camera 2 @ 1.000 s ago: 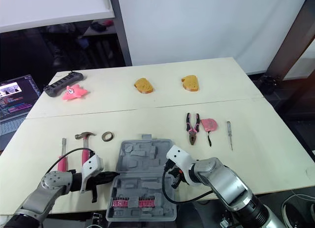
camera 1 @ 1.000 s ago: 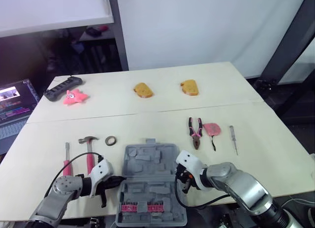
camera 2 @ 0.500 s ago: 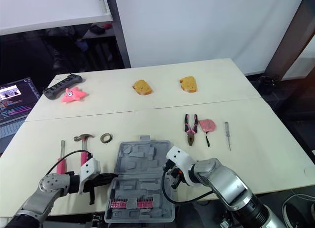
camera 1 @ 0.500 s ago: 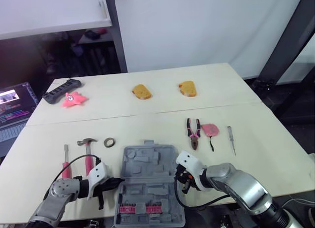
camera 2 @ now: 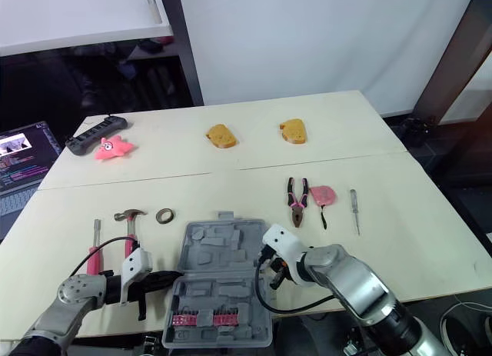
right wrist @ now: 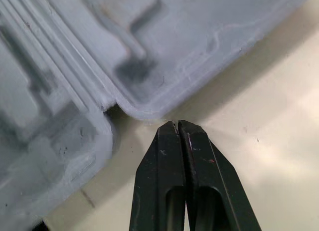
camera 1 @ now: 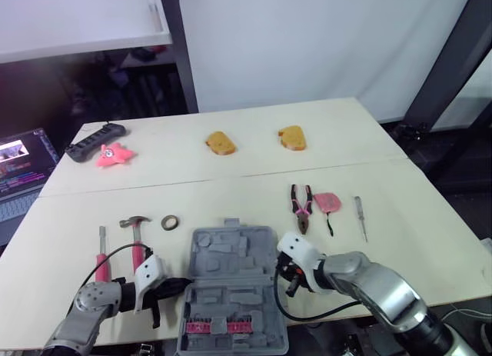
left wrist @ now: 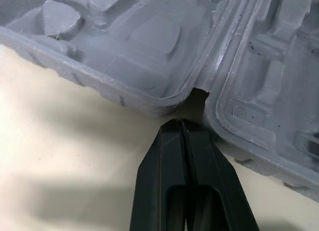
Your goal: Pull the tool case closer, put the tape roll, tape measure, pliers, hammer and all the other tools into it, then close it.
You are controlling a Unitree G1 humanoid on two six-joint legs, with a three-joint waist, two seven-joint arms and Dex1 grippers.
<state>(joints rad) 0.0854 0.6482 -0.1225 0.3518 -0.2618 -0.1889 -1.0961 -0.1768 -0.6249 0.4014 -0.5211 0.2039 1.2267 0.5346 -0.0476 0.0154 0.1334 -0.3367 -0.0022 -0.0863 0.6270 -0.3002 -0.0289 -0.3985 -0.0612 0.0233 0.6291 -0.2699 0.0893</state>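
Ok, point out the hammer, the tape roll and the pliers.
hammer (camera 1: 138, 248), left eye view, on its pink handle.
tape roll (camera 1: 171, 226), left eye view, on the ring's near rim.
pliers (camera 1: 304, 215), left eye view, on the pivot.

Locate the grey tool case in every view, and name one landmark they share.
Left eye view: tool case, open, centred at the table's near edge.
Right eye view: same spot.
Left wrist view: its wall just beyond the left gripper.
Right wrist view: its corner just beyond the right gripper.
Shared landmark: the hinge seam between its halves.
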